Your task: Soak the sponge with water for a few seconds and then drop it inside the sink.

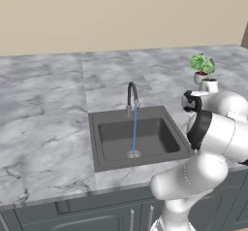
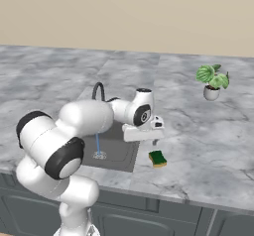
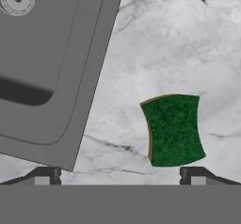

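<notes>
Now gripper (image 3: pixel 120 173) spread wide above sponge (image 3: pixel 174 130), bare counter (image 3: pixel 188 39) beside sink (image 3: pixel 89 77) edge

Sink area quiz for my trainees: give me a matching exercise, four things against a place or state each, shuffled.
Things:
1. sponge
2. water
3. potted plant
4. gripper

Places or states:
A. streaming from the faucet to the drain
B. open, above the counter
C. lying flat on the counter beside the sink
D. standing far back on the counter

Pairs: 1-C, 2-A, 3-D, 4-B
</notes>
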You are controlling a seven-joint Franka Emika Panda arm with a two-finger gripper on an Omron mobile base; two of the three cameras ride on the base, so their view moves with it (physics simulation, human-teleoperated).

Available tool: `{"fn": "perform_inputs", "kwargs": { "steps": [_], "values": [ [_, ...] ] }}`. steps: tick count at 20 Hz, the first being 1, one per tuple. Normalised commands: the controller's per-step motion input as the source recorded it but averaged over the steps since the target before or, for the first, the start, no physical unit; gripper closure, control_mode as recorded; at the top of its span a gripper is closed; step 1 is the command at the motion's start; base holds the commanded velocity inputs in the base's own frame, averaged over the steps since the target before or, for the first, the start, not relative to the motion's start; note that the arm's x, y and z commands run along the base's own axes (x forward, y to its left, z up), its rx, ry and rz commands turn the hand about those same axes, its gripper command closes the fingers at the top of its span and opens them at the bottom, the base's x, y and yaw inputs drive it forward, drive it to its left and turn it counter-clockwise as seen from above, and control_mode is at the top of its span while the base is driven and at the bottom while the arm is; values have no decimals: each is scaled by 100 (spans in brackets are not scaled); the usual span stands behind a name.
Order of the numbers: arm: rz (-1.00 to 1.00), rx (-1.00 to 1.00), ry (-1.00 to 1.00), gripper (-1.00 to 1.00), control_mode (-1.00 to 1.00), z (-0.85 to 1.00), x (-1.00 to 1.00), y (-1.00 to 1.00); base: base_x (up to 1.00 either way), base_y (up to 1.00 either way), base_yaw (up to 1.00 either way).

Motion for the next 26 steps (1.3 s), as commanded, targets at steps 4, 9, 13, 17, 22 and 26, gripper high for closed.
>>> {"fn": "perform_inputs", "kwargs": {
  "steps": [4, 9, 13, 17, 22, 26],
  "values": [
    [1, 8, 0, -100, -100, -30, 0, -23, 0, 0, 0],
    [0, 4, -3, -100, -100, -18, 0, -21, 0, 0, 0],
    [0, 0, -4, -100, -100, -2, 0, -9, 0, 0, 0],
    [0, 0, -2, -100, -100, -5, 0, -3, 0, 0, 0],
    [0, 0, -6, -100, -100, -22, 1, 0, 0, 0, 0],
    [0, 0, -9, -100, -100, -27, 6, -3, 0, 0, 0]
  ]
}}
